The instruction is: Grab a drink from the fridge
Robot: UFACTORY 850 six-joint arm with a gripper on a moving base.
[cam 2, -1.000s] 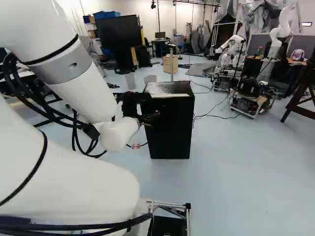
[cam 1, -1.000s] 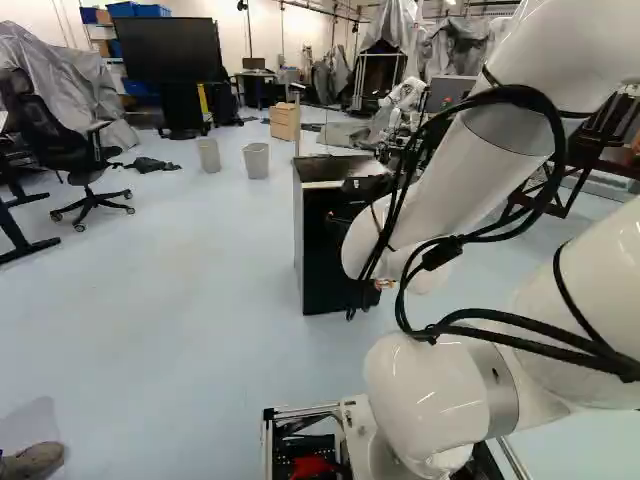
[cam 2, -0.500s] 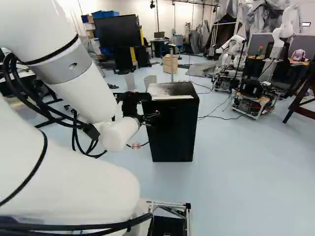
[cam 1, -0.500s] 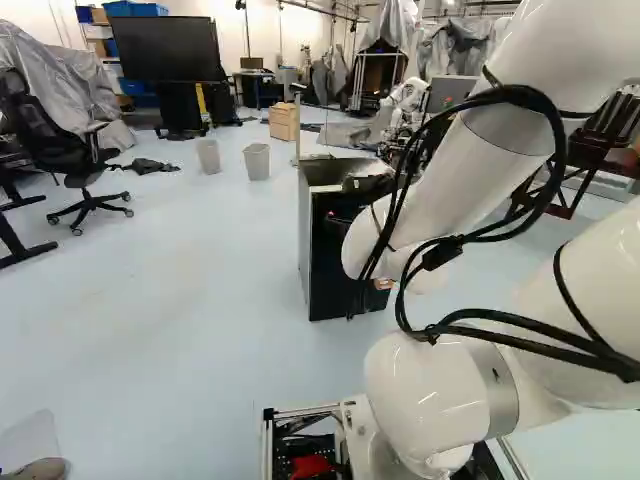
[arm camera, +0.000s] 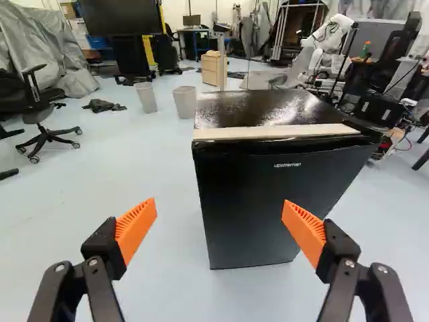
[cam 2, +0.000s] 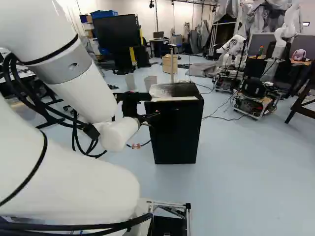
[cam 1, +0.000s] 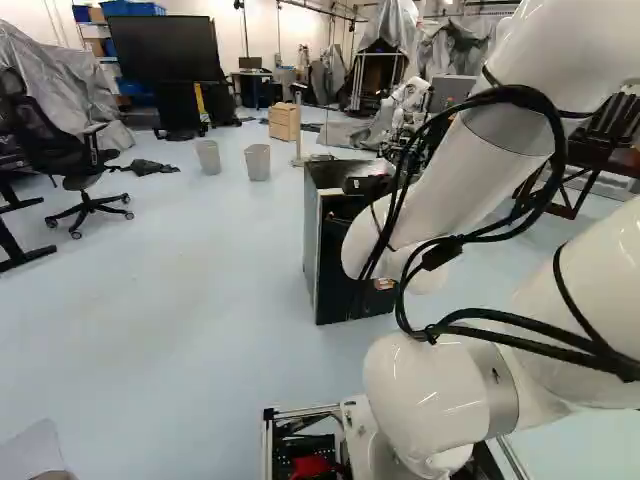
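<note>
My gripper (arm camera: 219, 206): spread wide, holding nothing. Fridge (arm camera: 268, 109): near, ahead of me, door (arm camera: 251, 215) shut; drink unseen, presumably inside; bins (arm camera: 186, 102) beyond, far left. Step in hand, I judge: the approach; next move calls for aligning with the door's edge, then pulling it open.

This looks like a robotics lab: 2 pale waste bins (arm camera: 184, 102) stand on the smooth floor (cam 1: 200, 300), another robot (arm camera: 326, 43) rises in the background, grey sheeting (cam 1: 50, 80) covers bulky shapes, and a big dark screen (cam 1: 165, 48), a wheeled office chair (cam 1: 60, 150) and loose cables (cam 2: 224, 117) surround the open space.
</note>
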